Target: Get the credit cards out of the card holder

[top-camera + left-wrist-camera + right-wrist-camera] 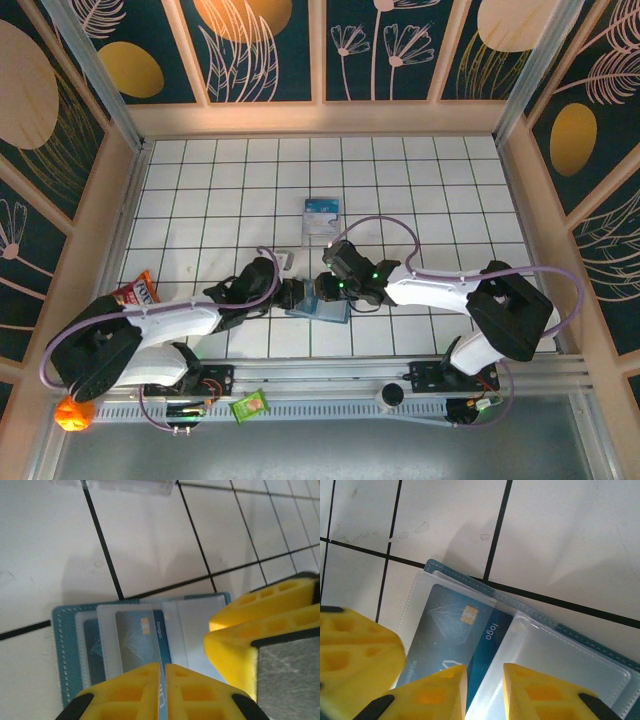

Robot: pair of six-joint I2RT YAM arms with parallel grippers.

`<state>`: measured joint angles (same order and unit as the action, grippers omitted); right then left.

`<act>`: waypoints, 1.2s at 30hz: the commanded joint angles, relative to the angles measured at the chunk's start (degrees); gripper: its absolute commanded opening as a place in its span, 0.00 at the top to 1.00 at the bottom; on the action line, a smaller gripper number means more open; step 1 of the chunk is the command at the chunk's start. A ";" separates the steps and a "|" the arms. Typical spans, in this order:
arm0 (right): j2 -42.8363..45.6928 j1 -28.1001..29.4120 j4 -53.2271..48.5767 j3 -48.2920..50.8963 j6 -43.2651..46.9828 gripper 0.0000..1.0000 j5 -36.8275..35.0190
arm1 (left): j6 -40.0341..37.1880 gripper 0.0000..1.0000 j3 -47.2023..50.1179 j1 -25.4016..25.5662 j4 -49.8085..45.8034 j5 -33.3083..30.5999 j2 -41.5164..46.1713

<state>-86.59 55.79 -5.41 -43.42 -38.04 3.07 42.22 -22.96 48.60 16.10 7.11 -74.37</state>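
We see the card holder (62,645) lying open on the tiled tabletop (150,540). Our left end effector (162,675) is nearly shut above the blue credit card (135,640); our right end effector (484,680), jaws slightly apart, sits over the other panel.

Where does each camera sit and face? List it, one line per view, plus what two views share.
Top external: above and behind the bases, looking down on the tiled table; both arms show, left gripper and right gripper meeting over the card holder.
Left wrist: on the left arm, looking down past its own yellow fingers at the open holder and credit card.
Right wrist: on the right arm, looking down between its own yellow fingers at the holder.
Shared: both wrist views show the chip-bearing card.
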 commanded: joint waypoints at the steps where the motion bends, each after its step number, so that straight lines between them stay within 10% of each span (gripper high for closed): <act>1: 1.15 -0.42 0.20 1.01 -0.57 0.74 0.39 | -0.13 0.92 -1.03 0.44 1.39 1.15 -2.26; 36: -7.50 -4.16 7.94 2.12 -4.91 0.73 13.51 | 3.85 1.00 6.98 0.35 0.67 -0.89 -3.14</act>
<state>-92.95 52.16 1.19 -42.09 -42.39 15.20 45.52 -17.15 48.90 19.84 4.56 -75.96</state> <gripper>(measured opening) 0.273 0.043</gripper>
